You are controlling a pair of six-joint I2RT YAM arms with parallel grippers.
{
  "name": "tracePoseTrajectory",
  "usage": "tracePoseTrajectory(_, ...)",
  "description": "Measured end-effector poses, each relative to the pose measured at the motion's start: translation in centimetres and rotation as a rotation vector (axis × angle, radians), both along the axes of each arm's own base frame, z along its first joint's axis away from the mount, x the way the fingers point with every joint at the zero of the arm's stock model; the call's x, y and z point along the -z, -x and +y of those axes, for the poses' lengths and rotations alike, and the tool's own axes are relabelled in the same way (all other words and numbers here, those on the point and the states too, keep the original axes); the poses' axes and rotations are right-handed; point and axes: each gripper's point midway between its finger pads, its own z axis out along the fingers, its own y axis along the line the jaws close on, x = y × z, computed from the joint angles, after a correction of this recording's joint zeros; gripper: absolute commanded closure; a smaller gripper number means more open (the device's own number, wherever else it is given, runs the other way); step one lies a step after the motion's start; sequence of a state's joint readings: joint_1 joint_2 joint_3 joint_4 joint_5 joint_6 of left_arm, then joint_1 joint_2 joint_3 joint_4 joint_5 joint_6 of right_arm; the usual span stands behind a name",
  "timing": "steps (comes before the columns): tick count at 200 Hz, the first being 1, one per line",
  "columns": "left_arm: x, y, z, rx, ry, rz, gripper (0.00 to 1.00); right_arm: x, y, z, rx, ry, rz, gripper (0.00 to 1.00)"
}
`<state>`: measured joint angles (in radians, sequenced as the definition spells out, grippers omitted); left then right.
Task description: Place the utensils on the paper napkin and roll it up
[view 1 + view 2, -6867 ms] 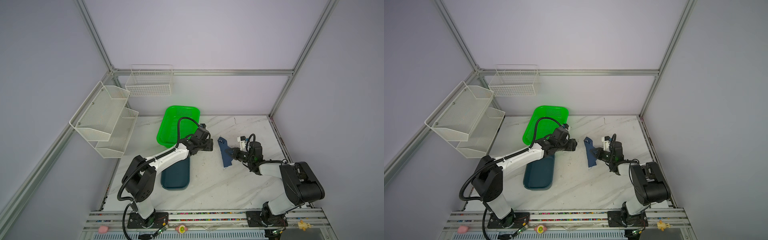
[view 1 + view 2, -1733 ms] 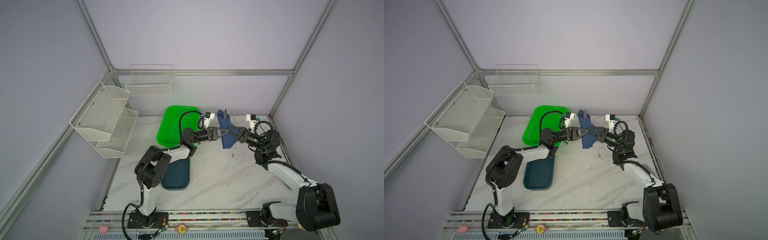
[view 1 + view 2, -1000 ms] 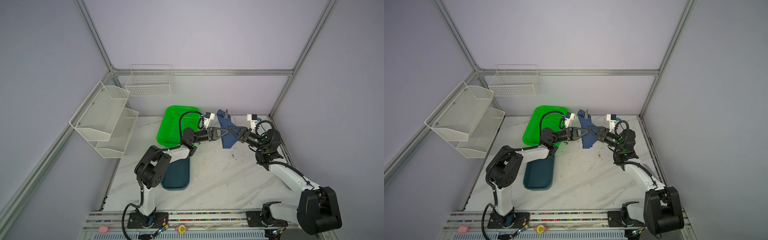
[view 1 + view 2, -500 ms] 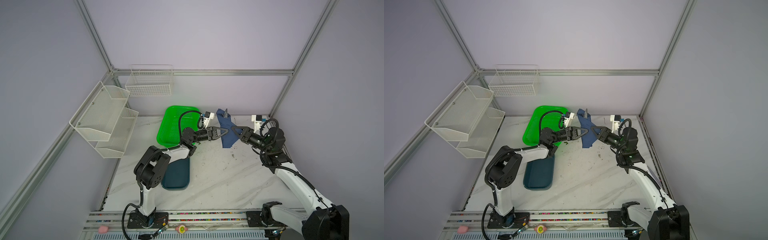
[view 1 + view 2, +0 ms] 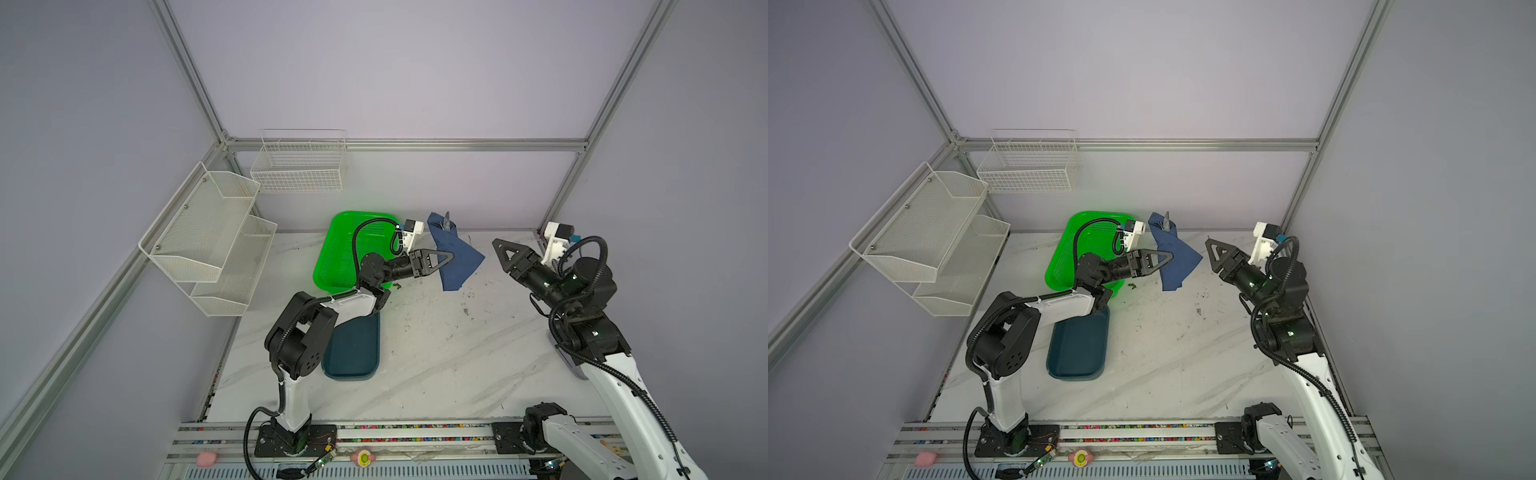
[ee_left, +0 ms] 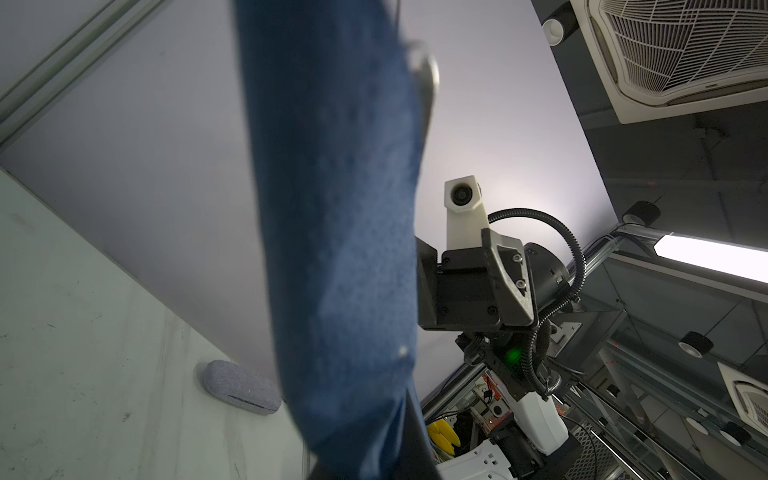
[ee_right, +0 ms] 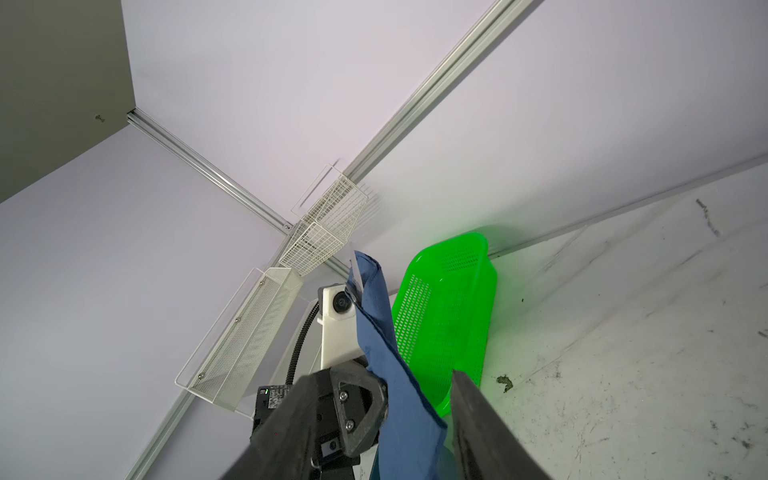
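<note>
While left jaws clenched on paper napkin (image 5: 457, 259), right jaws released, well apart, green basket (image 5: 336, 249) beside.

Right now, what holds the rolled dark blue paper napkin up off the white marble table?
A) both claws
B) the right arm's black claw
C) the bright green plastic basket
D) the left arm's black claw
D: the left gripper is shut on the napkin, while the right gripper is open and apart from it.

lilac walls (image 5: 415, 83), marble table (image 5: 436, 365), wire shelves (image 5: 208, 232)
</note>
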<state>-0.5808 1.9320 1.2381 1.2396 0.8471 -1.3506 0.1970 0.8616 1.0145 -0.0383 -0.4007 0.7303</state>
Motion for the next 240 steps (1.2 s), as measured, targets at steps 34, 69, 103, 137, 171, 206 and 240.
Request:
tracePoseTrajectory(34,0.0,-0.4,0.2,-0.016,-0.001,0.000,0.95,-1.8,1.2,1.3,-0.097,0.006,-0.047,0.60)
tracePoseTrajectory(69,0.3,-0.7,0.1,-0.036,-0.031,0.014,0.95,0.5,-0.2,4.0,-0.251,0.005,0.024,0.63)
tracePoseTrajectory(103,0.0,-0.7,0.2,-0.051,-0.052,0.002,0.95,3.0,-1.2,5.0,-0.293,0.014,0.111,0.65)
tracePoseTrajectory(137,0.3,-0.9,0.1,-0.064,-0.071,0.007,0.95,4.4,-1.2,7.3,-0.350,0.037,0.171,0.66)
tracePoseTrajectory(171,0.3,-1.0,0.2,-0.070,-0.074,0.015,0.95,5.6,-1.8,8.0,-0.341,0.076,0.214,0.64)
tracePoseTrajectory(206,0.5,-1.0,0.1,-0.069,-0.081,0.025,0.94,6.5,-2.6,7.7,-0.302,0.084,0.242,0.62)
tracePoseTrajectory(240,0.5,-1.0,0.1,-0.066,-0.082,0.026,0.94,7.0,-3.1,7.6,-0.290,0.074,0.258,0.60)
